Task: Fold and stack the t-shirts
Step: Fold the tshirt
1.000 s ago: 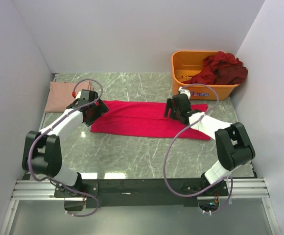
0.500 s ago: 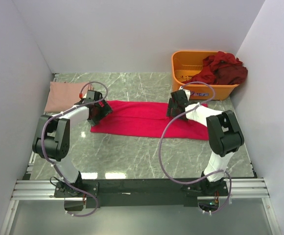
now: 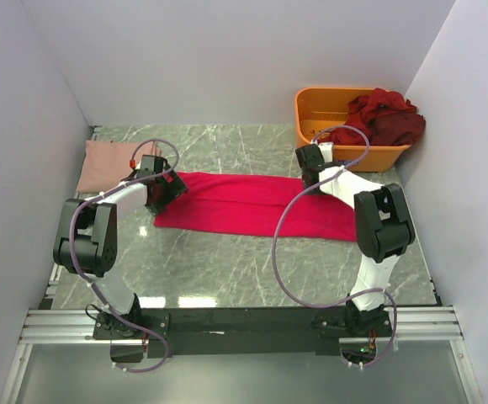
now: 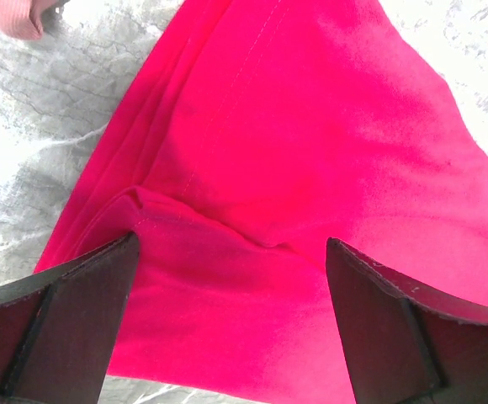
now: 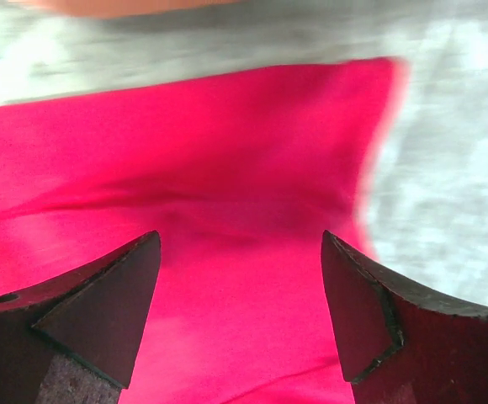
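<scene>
Right gripper (image 5: 240, 240) has slid to the right across the bright pinkish-red t-shirt (image 3: 244, 202); left gripper (image 4: 231, 244) barely shifted; both gape open, cloth beneath; a pinch seems next.

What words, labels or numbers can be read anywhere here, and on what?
None can be read.
The bin has a small sticker on its front, too small and blurred to read and partly hidden by the arm.
The red shirt shows no print.
</scene>
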Controlling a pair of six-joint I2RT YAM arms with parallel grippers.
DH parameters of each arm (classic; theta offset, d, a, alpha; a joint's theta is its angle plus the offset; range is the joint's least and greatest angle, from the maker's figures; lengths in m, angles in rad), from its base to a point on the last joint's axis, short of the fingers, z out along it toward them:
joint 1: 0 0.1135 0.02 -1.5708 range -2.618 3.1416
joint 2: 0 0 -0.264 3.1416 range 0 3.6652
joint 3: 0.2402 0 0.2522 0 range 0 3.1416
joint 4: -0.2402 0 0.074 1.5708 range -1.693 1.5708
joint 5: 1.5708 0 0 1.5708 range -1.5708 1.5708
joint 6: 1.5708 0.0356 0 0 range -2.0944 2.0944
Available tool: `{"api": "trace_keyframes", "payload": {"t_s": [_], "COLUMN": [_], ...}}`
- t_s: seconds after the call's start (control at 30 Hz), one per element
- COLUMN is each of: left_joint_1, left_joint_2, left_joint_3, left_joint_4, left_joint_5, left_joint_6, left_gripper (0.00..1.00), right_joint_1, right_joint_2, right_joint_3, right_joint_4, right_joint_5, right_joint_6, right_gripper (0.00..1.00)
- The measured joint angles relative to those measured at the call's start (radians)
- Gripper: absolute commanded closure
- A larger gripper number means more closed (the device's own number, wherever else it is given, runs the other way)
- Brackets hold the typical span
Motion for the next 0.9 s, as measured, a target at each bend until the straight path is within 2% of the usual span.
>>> {"api": "trace_keyframes", "payload": {"t_s": [0.27,0.4,0.57,0.73,0.9], "left_joint_1": [0.001,0.0,-0.014,-0.048,-0.055], "left_joint_2": [-0.003,-0.013,-0.041,0.019,0.154], "left_joint_3": [-0.001,-0.001,0.019,0.144,0.225], "left_joint_4": [-0.002,-0.019,-0.053,-0.041,0.005], "left_joint_5": [0.007,0.006,0.001,0.057,0.105], "left_joint_6": [0.021,0.027,0.038,0.067,0.076], "left_gripper": [0.01,0.0,0.01,0.0,0.01], "right_joint_1": [-0.016,-0.002,0.08,0.138,0.133], "right_joint_2": [-0.041,-0.1,-0.199,-0.217,-0.145], "right_joint_3": [-0.043,-0.058,-0.074,-0.154,-0.164], "right_joint_4": [0.026,0.03,0.023,0.091,0.058], "right_joint_5": [0.169,0.177,-0.021,-0.27,-0.328], "right_joint_6": [-0.073,-0.058,0.057,0.203,0.32], "right_gripper": [0.17,0.17,0.17,0.17,0.16]}}
